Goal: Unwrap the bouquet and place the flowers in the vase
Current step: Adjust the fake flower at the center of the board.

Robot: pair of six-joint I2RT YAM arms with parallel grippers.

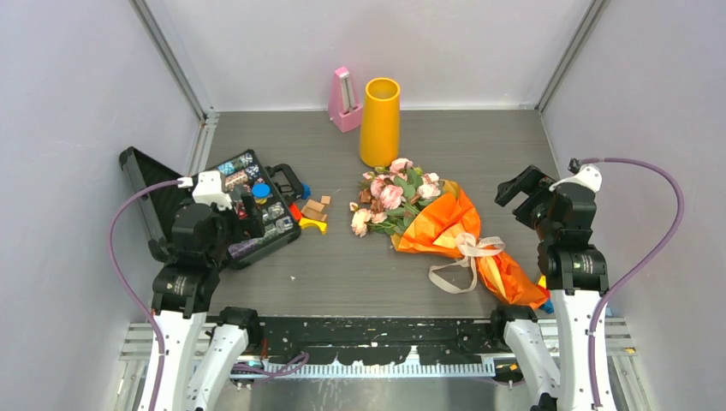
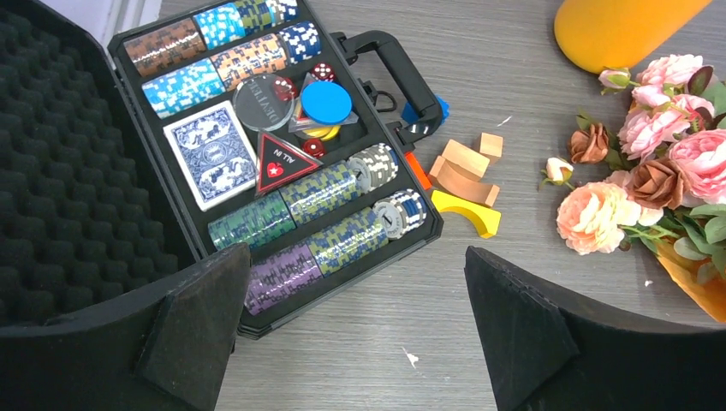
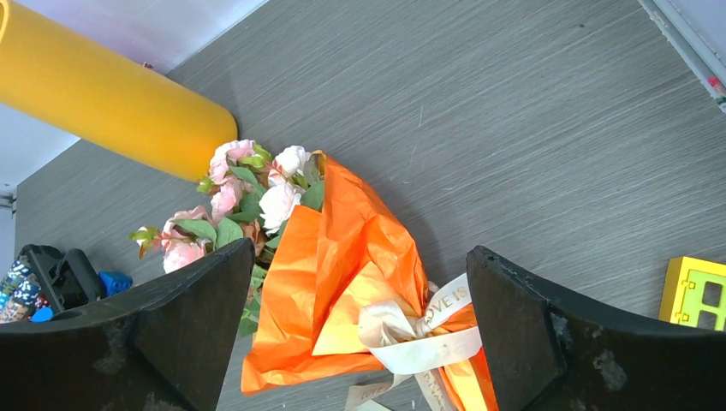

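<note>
Bouquet (image 1: 441, 227), centre of the overhead view, lying on the worktop (image 1: 342, 270) wrapped in orange paper, rose heads beside the foot of the upright vase (image 1: 379, 120). Its beige ribbon (image 3: 419, 347) reads "LOVE IS"; a red triangular token (image 2: 282, 161) in the open poker-chip case (image 2: 68, 171) reads "ALL IN". My left hand (image 2: 360, 295) and right hand (image 3: 360, 300) both gape wide apart, holding nothing.

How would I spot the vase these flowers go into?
Look along the far edge of the table, by the back wall. The vase stands upright, just beyond the bouquet. It is a tall plain yellow-orange cylinder; the pink pyramid beside it is shorter.
</note>
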